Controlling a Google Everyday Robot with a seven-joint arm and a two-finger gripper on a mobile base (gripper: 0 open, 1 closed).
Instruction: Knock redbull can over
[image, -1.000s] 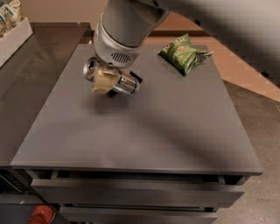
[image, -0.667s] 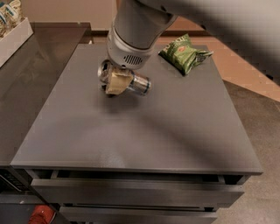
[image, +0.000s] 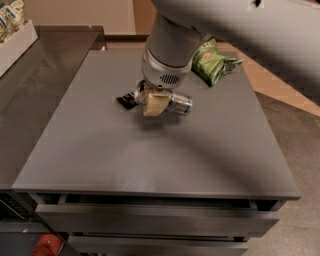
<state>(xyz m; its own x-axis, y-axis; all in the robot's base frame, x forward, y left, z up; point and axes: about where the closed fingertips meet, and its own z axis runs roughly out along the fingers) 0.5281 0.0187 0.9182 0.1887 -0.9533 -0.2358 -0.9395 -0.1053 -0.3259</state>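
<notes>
Hanging over grey tabletop (image: 150, 160), pincer (image: 152, 104) holding redbull can (image: 181, 103), tan floor (image: 282, 87)

Cream end effector (image: 152, 104) over the grey table (image: 150, 160), silver-blue redbull can (image: 181, 103), green bag (image: 212, 64).

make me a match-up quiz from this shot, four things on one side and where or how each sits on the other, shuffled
Things:
1. redbull can
2. black bar wrapper
3. green snack bag
4. gripper

Places or states:
a. near the far edge of the table, away from the others
b. flat on the table top, partly hidden behind the gripper
c. turned on its side, held in the gripper
d. low over the middle of the table, at the end of the arm

Pairs: 1-c, 2-b, 3-a, 4-d
</notes>
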